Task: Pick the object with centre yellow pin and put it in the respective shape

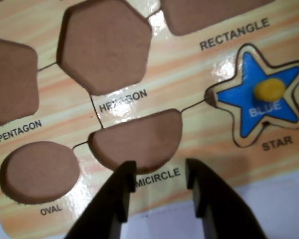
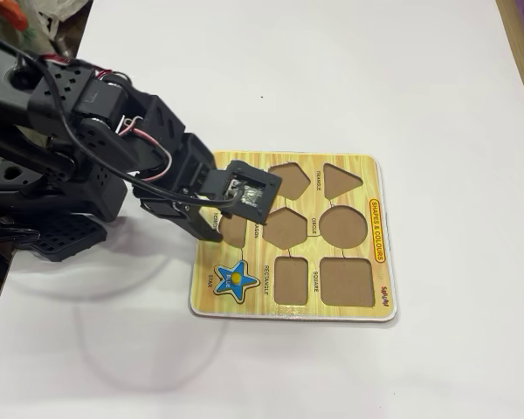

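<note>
On the white table (image 2: 437,96) lay the yellow woodgrain shape board (image 2: 367,166), and there it was: the blue star piece (image 1: 261,99) sat flat inside the star-shaped cutout (image 1: 228,102) labelled STAR, its yellow centre knob (image 1: 269,88) standing up in the middle. In the fixed view that same star (image 2: 233,278) showed at the board's near-left corner, flush in its hole.

The gripper (image 1: 157,181) was off it altogether! In the wrist view its two dark fingers (image 1: 120,191) came up from the bottom edge, spread apart with nothing between them, hovering over the board's lower margin right at the SEMICIRCLE label. The semicircle hole (image 1: 139,139) lay just beyond the tips, bare brown. The star sat well to the right of the fingers in that view, not touched by either one.

The hexagon hole (image 1: 104,45), the pentagon hole (image 1: 10,79), the oval hole (image 1: 37,172) and the rectangle hole (image 1: 209,12) all stood open, bare brown.

From the fixed camera, the black arm (image 2: 79,148) reached in from the left, its gripper (image 2: 211,229) poised over the board's left side, above the star and clear of it.
</note>
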Motion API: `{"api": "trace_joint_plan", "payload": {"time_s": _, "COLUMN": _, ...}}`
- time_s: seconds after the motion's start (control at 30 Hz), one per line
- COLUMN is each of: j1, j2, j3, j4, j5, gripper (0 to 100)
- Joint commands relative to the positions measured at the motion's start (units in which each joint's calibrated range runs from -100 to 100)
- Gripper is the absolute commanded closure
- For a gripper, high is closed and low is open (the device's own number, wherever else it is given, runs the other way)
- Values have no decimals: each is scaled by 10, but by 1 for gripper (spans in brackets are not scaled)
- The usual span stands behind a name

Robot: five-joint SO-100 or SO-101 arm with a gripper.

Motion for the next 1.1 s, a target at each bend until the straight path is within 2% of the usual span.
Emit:
{"api": "trace_joint_plan", "payload": {"time_s": 0.0, "j1": -6, "j2": -53, "j3": 26, "j4": -2, "j5": -3, "gripper": 88}}
{"api": "trace_joint_plan", "payload": {"time_s": 0.57, "j1": -22, "j2": -155, "j3": 161, "j4": -2, "j5": -3, "gripper": 88}}
{"api": "trace_joint_plan", "payload": {"time_s": 1.07, "j1": -27, "j2": -160, "j3": 162, "j4": 67, "j5": 3, "gripper": 88}}
